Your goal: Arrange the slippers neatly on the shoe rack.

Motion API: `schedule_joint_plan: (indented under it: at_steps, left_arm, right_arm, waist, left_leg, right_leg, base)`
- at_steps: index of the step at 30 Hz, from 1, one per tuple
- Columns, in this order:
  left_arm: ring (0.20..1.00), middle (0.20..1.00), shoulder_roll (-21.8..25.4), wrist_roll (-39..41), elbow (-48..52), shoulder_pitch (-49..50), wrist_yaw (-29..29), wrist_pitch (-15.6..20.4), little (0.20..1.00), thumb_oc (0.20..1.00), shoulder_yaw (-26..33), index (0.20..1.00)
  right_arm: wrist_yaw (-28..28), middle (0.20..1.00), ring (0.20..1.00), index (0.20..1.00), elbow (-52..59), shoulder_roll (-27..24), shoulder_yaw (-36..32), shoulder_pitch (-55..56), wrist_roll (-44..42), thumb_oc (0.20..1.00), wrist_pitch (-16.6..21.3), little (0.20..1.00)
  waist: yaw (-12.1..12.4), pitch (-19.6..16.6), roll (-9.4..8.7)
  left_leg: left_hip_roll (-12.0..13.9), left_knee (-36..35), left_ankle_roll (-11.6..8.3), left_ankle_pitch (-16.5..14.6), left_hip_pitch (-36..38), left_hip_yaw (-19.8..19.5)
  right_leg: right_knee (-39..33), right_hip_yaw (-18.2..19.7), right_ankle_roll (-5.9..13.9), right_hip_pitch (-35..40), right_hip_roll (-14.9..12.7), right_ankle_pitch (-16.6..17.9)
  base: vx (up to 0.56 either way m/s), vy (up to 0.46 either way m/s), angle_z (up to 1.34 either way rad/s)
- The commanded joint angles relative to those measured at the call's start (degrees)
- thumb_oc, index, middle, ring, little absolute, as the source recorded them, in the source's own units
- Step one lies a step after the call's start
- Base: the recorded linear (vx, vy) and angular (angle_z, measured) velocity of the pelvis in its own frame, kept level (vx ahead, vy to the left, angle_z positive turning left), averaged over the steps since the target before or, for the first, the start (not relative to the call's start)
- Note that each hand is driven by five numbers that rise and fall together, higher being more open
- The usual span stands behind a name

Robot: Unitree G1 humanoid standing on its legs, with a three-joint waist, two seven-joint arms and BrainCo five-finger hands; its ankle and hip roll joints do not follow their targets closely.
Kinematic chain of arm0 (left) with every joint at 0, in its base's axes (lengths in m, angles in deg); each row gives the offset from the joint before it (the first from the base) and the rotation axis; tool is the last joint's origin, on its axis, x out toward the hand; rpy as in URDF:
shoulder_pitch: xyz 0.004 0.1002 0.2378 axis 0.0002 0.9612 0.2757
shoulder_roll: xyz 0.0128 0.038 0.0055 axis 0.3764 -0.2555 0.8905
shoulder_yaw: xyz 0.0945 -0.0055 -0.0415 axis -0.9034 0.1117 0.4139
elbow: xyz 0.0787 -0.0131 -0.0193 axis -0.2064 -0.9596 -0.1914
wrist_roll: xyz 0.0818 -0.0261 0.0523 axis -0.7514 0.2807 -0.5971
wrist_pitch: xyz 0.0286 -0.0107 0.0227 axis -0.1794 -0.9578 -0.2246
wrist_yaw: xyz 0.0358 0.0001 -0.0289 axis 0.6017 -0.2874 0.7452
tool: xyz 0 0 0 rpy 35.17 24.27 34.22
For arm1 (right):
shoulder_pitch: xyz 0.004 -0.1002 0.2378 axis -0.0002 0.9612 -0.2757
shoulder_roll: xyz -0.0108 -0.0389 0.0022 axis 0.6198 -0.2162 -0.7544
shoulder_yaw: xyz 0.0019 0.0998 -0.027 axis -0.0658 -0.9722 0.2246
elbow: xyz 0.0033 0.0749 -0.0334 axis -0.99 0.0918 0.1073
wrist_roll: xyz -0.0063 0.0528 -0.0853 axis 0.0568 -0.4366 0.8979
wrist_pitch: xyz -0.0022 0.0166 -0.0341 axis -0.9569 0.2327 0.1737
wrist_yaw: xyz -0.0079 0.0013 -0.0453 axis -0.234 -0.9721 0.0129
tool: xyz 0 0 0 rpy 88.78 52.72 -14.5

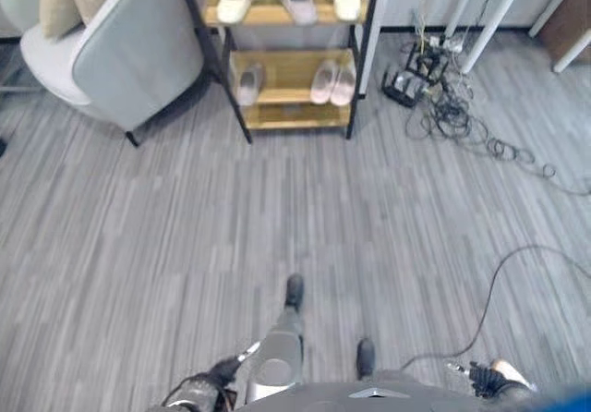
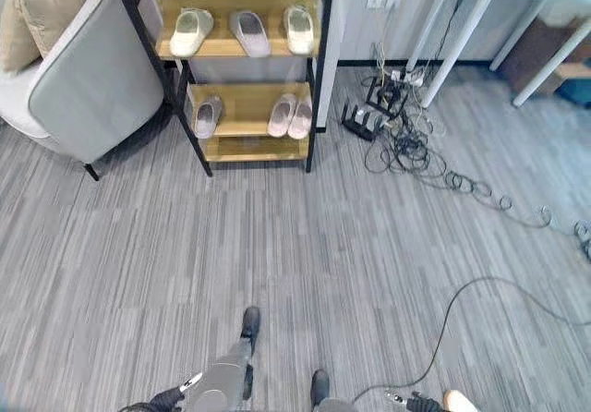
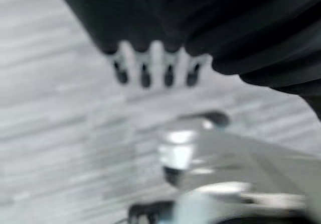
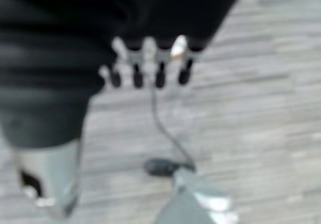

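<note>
My left hand [image 3: 155, 68] and right hand [image 4: 150, 68] hang at my sides, fingers straight, holding nothing. The slippers [image 2: 245, 31] already sit on the shoe rack [image 2: 242, 126], well apart from me across open floor. Walking closer, I might snag the cables [image 2: 416, 153] beside it or brush the armchair [image 2: 83, 79].

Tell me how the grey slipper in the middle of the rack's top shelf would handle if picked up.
The grey slipper looks soft and padded, so probably light and somewhat floppy. It lies flat on the wooden shelf, so it should slide, not roll. Its fabric-like surface likely grips well.
</note>
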Motion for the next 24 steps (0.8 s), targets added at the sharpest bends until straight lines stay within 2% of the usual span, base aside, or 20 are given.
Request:
schedule_joint_plan:
  at_steps: [1,2,3,6,7,8,9,10,11,13,15,16,17,18,19,20,21,24]
  left_arm:
    - [1.0,1.0,1.2,-1.7,5.1,2.0,1.2,0.6,1.0,1.0,-3.2,1.0]
    - [1.0,1.0,1.9,1.5,7.6,1.4,1.9,1.3,1.0,1.0,-2.5,1.0]
    - [1.0,1.0,3.3,11.4,8.9,-0.4,3.4,1.5,1.0,1.0,2.4,1.0]
    - [1.0,1.0,3.4,12.2,7.3,-1.2,4.2,1.5,1.0,1.0,3.9,1.0]
    - [1.0,1.0,2.8,10.2,7.2,-1.7,4.1,1.5,1.0,1.0,2.5,1.0]
    - [1.0,1.0,2.8,10.2,7.2,-1.7,4.1,1.5,1.0,1.0,2.5,1.0]
    - [1.0,1.0,2.0,7.7,7.4,-2.1,4.1,2.0,1.0,1.0,0.7,1.0]
    - [1.0,1.0,1.6,6.7,7.6,-2.0,3.9,2.2,1.0,1.0,0.2,1.0]
    - [1.0,1.0,1.3,6.1,7.5,-1.9,3.9,2.3,1.0,1.0,-0.2,1.0]
    - [1.0,1.0,0.6,5.4,7.1,-1.3,3.2,2.3,1.0,1.0,-0.8,1.0]
    - [1.0,1.0,0.1,3.4,6.1,-0.6,3.2,1.9,1.0,1.0,-1.4,1.0]
    - [1.0,1.0,-0.4,1.9,5.9,0.1,2.9,1.7,1.0,1.0,-2.2,1.0]
    - [1.0,1.0,-0.6,1.0,6.3,0.4,2.6,1.7,1.0,1.0,-3.0,1.0]
    - [1.0,1.0,-0.6,1.0,6.3,0.4,2.6,1.7,1.0,1.0,-3.0,1.0]
    - [1.0,1.0,-0.2,1.4,8.4,-0.2,3.0,1.5,1.0,1.0,-3.8,1.0]
    - [1.0,1.0,-0.2,1.4,8.4,-0.2,3.0,1.5,1.0,1.0,-3.8,1.0]
    - [1.0,1.0,0.6,2.5,9.7,-0.8,3.5,1.4,1.0,1.0,-3.7,1.0]
    - [1.0,1.0,0.9,3.6,9.5,-1.1,3.7,1.6,1.0,1.0,-2.9,1.0]
  right_arm:
    - [-0.4,1.0,1.0,1.0,6.5,-1.9,2.3,1.6,1.7,1.0,0.2,1.0]
    - [-0.7,1.0,1.0,1.0,8.1,-1.7,2.1,1.5,0.8,1.0,0.5,1.0]
    - [-0.7,1.0,1.0,1.0,9.6,-0.2,1.6,2.2,-1.3,1.0,1.2,1.0]
    - [-0.7,1.0,1.0,1.0,8.2,0.7,1.9,3.4,-0.1,1.0,0.9,1.0]
    - [-0.8,1.0,1.0,1.0,6.7,0.6,1.9,4.0,0.5,1.0,0.5,1.0]
    - [-0.8,1.0,1.0,1.0,6.7,0.6,1.9,4.0,0.5,1.0,0.5,1.0]
    - [-0.9,1.0,1.0,1.0,5.5,0.5,2.0,4.6,1.3,1.0,0.1,1.0]
    - [-0.7,1.0,1.0,1.0,5.3,0.5,2.0,4.9,1.7,1.0,0.0,1.0]
    - [-0.7,1.0,1.0,1.0,4.9,0.4,1.9,5.2,2.1,1.0,-0.1,1.0]
    - [-0.3,1.0,1.0,1.0,4.7,0.1,1.6,5.9,2.4,1.0,-0.2,1.0]
    - [-0.2,1.0,1.0,1.0,4.7,-0.4,1.8,6.5,2.4,1.0,-0.1,1.0]
    - [0.1,1.0,1.0,1.0,4.6,-0.7,1.9,6.6,2.7,1.0,-0.2,1.0]
    - [0.0,1.0,1.0,1.0,4.7,-1.3,1.8,6.5,2.7,1.0,-0.2,1.0]
    - [0.0,1.0,1.0,1.0,4.7,-1.3,1.8,6.5,2.7,1.0,-0.2,1.0]
    - [-0.7,1.0,1.0,1.0,5.4,-2.7,2.2,5.3,2.3,1.0,0.0,1.0]
    - [-0.7,1.0,1.0,1.0,5.4,-2.7,2.2,5.3,2.3,1.0,0.0,1.0]
    - [-1.7,1.0,1.0,1.0,6.1,-3.6,2.4,4.0,1.2,1.0,0.3,1.0]
    - [-2.0,1.0,1.0,1.0,6.9,-3.8,2.5,3.3,0.5,1.0,0.8,1.0]
  waist:
    - [-1.3,0.4,-0.7]
    - [-1.8,1.3,-0.4]
    - [-2.7,2.5,1.67]
    - [-4.7,3.0,2.52]
    - [-6.4,3.3,2.64]
    - [-6.4,3.3,2.65]
    - [-7.9,3.0,2.34]
    - [-8.5,3.1,2.83]
    - [-9.0,3.0,3.07]
    - [-9.4,2.5,3.42]
    - [-9.9,1.3,3.02]
    - [-9.9,1.0,3.22]
    - [-9.6,1.5,3.69]
    - [-9.8,1.4,3.5]
    - [-8.5,3.9,2.64]
    - [-8.5,3.9,2.66]
    - [-7.2,5.1,1.86]
    - [-6.1,5.0,1.72]
  left_leg:
    - [-2.5,4.3,5.45,-1.5,-6.0,0.0]
    - [-2.9,4.9,6.32,-2.9,-4.5,-0.1]
    - [-2.9,3.8,7.5,-5.5,2.3,-1.3]
    - [-3.5,2.0,7.23,-8.2,9.6,-3.1]
    - [-4.2,1.1,6.69,-10.2,13.7,-4.7]
    - [-4.2,1.1,6.69,-10.2,13.7,-4.7]
    - [-4.9,0.0,5.89,-12.4,17.4,-6.2]
    - [-4.4,-0.5,5.39,-13.5,19.4,-7.1]
    - [-4.2,-0.7,5.06,-14.3,20.9,-7.8]
    - [-3.8,0.0,4.49,-15.7,23.0,-9.3]
    - [-4.0,3.2,4.03,-16.5,23.2,-10.9]
    - [-3.8,7.2,3.11,-15.5,22.4,-10.6]
    - [-3.4,14.6,1.74,-12.9,19.9,-9.3]
    - [-3.6,14.6,1.77,-12.7,19.7,-9.4]
    - [-3.4,32.4,0.3,-6.1,8.7,-8.5]
    - [-3.4,32.5,0.3,-6.1,8.7,-8.5]
    - [-1.8,38.3,1.12,-5.1,3.2,-5.1]
    - [-1.6,35.0,1.54,-6.7,0.6,-3.2]
  right_leg:
    - [16.0,-2.3,5.44,-0.4,-0.2,9.9]
    - [20.9,-2.9,5.3,-2.5,-1.0,13.3]
    - [27.6,-7.3,3.54,-9.0,-2.8,13.7]
    - [20.2,-10.6,2.23,-13.0,-1.9,8.8]
    - [11.4,-10.8,2.61,-15.2,-1.1,9.3]
    - [11.4,-10.8,2.61,-15.1,-1.1,9.3]
    - [1.0,-10.4,4.09,-18.2,-1.9,12.2]
    - [-2.9,-10.5,4.85,-18.2,-1.9,13.2]
    - [-5.4,-10.0,5.25,-18.9,-1.6,14.2]
    - [-6.0,-8.9,5.68,-18.7,-1.2,15.1]
    - [-4.9,-6.7,4.35,-17.2,-0.4,15.5]
    - [-3.8,-6.4,3.61,-16.3,0.2,15.0]
    - [-3.0,-6.4,2.72,-15.1,1.1,14.3]
    - [-3.1,-6.4,2.76,-15.3,0.9,14.4]
    - [-1.8,-7.2,0.22,-13.1,0.9,12.4]
    - [-1.8,-7.2,0.22,-13.2,1.0,12.4]
    - [-2.2,-9.0,-1.36,-10.7,0.7,10.2]
    - [-3.1,-10.3,-1.32,-8.5,0.7,8.9]
  base:
    - [0.2,0.156,-0.58]
    - [0.52,0.275,-0.13]
    - [0.69,0.308,0.14]
    - [0.65,0.082,0.13]
    - [0.52,-0.06,0.19]
    - [0.71,-0.145,0.36]
    - [0.55,-0.125,0.8]
    - [0.74,-0.167,0.99]
    - [0.37,-0.08,0.96]
    - [0.45,-0.156,0.66]
    - [0.48,-0.209,0.62]
    - [0.38,-0.163,0.77]
    - [0.21,-0.088,0.87]
    - [0.13,-0.151,1.01]
    - [0.03,-0.113,0.65]
    - [0.12,-0.265,0.27]
    - [0.16,-0.197,-0.35]
    - [0.22,-0.111,0.11]
